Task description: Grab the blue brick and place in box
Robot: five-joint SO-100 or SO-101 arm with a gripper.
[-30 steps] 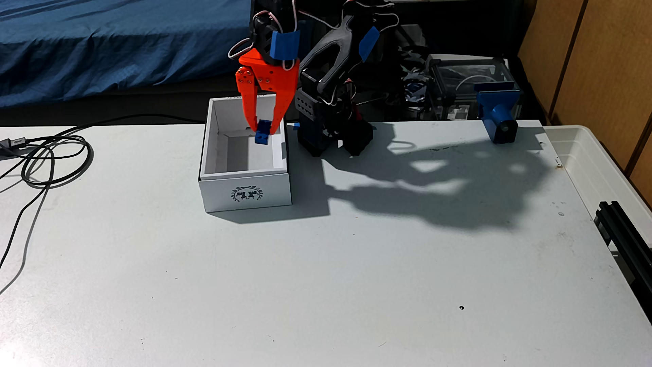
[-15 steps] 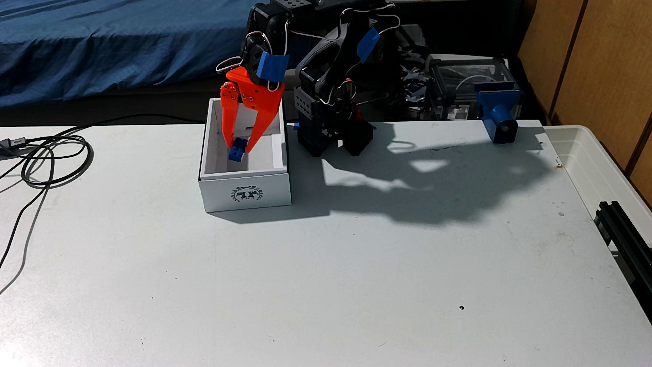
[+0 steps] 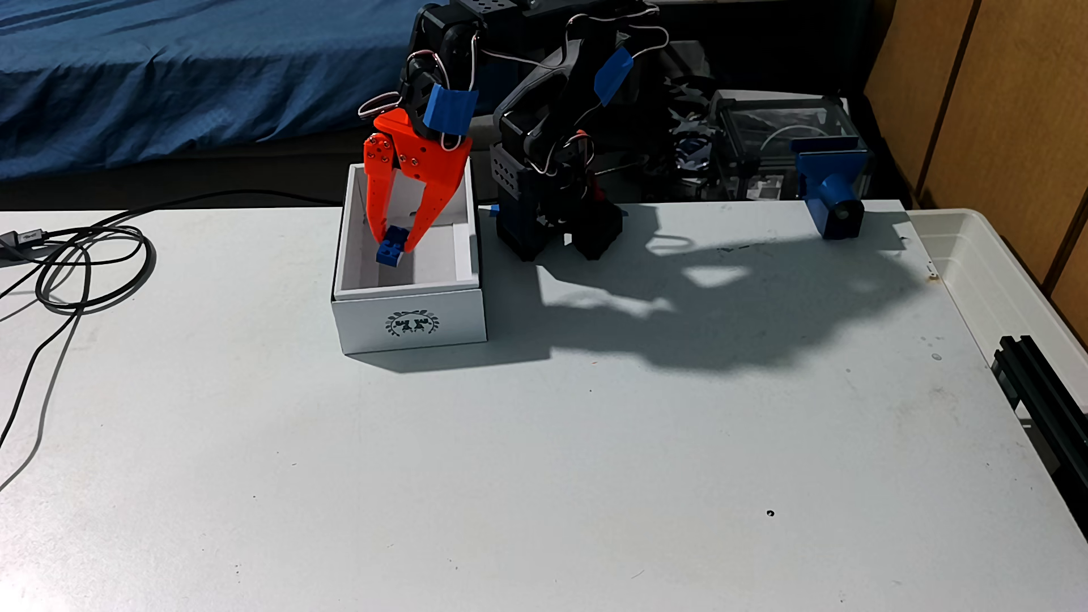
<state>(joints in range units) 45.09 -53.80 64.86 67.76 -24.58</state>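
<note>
In the fixed view, my orange gripper (image 3: pixel 393 243) reaches down into the white box (image 3: pixel 408 323), which carries a dark wreath emblem on its front wall. The small blue brick (image 3: pixel 391 248) is pinched between the two orange fingertips, studs facing up and to the right, hanging inside the box above its floor. The fingers are shut on the brick. The black arm with blue tape patches rises behind the box.
The arm's black base (image 3: pixel 547 223) stands just right of the box. A blue clamp-like device (image 3: pixel 831 188) sits at the table's far right edge, beside a translucent white tub (image 3: pixel 995 276). Black cables (image 3: pixel 76 265) coil at the left. A black rail (image 3: pixel 1042 400) lies at the right edge.
The gripper has carried the brick down and to the left, from above the box's back right part to deeper inside the box. The fingers stayed shut on it.
</note>
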